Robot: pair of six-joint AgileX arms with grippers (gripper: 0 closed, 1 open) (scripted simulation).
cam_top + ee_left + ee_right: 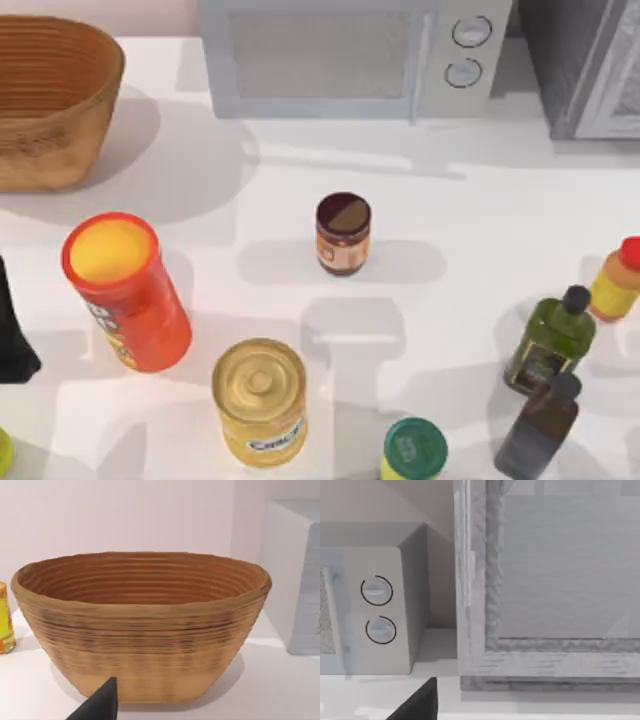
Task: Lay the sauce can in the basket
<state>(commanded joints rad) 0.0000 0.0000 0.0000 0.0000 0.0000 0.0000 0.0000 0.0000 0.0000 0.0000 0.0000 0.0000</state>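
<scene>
Mid-table: sauce can (343, 233) (short cylinder) | ribbed wicker basket (50, 100) far-left | jaws: cannot tell

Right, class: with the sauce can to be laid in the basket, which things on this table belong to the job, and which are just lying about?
Belong to the job:
sauce can, standing mid-table
basket, at the back left

Just lying about:
red-orange tube
gold-lidded yellow can
green-lidded can
olive oil bottle
dark bottle
yellow bottle
microwave

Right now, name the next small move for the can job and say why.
Probably bring the left arm from the table's left edge toward the sauce can: it stands upright mid-table, untouched, and the basket sits at the far left on that arm's side.
</scene>
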